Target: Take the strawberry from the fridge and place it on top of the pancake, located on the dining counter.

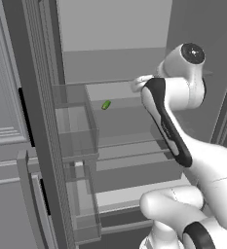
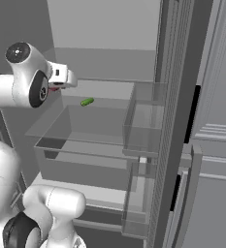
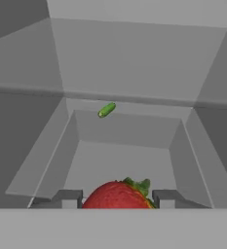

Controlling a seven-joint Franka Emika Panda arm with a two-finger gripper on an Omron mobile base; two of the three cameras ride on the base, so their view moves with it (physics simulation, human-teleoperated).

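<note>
Hand view: strawberry (image 3: 117,194) sits between the two claw (image 3: 117,198) fingertips (image 3: 70,198), red body with green leaves at its upper right. Claw is pinching it, one dark tip on each side. Beyond it, the pale fridge (image 3: 129,58) interior: a clear drawer (image 3: 124,141) with sloping walls, and a small green oblong item (image 3: 106,110) lying on the glass shelf above the drawer, well apart from the strawberry.

Left base view: arm reaches into the open fridge (image 1: 110,39) from the lower right, wrist up near the shelf level; green item (image 1: 105,105) on the shelf just left of the hand. Door bins (image 1: 76,126) stand on the left door.

Right base view: wrist at upper left, a sliver of red (image 2: 54,89) under the hand, the strawberry. Green item (image 2: 87,101) on the shelf to its right, near but not touching. Clear drawer (image 2: 80,145) below, door bins (image 2: 143,121) on the right.
</note>
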